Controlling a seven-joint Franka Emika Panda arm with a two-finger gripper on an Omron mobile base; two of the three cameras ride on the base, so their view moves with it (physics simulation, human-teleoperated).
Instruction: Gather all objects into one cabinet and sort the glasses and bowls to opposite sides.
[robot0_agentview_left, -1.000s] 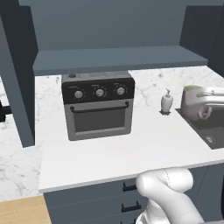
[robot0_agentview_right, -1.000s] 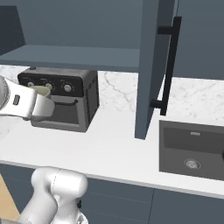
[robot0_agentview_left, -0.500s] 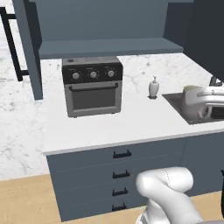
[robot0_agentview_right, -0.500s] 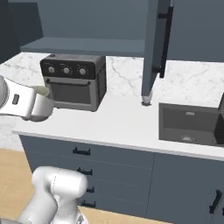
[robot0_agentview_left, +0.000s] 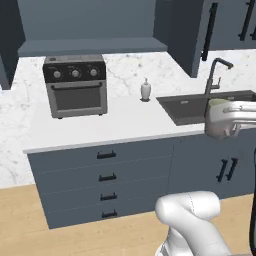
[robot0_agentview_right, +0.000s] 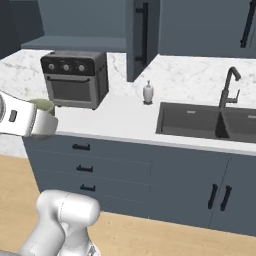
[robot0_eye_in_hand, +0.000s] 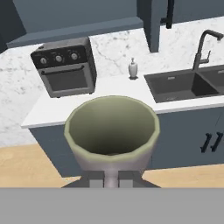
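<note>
The end effector is pinching a beige mug by its handle, w/ the fingers pressed tight on it; mug is riding upright, mouth open toward the hand cam, nothing inside. In the left base view the mug is sitting at the wrist end, out over the sink side; in the right base view it is hanging in front of the tabletop edge, left of the oven.

Progress, judging from this: one cup is in transit, not yet placed. The cabinet w/ the long black bar handle is standing w/ its door swung open, well apart from the mug, so the drop-off is pending. Can't tell what's already inside, since the interior isn't readable. Bowl and other cups aren't locatable, so their status is unknown. Tabletop is carrying a toaster oven and soap dispenser, neither part of the job. Left: carry the mug in, put it on the cups' side.
</note>
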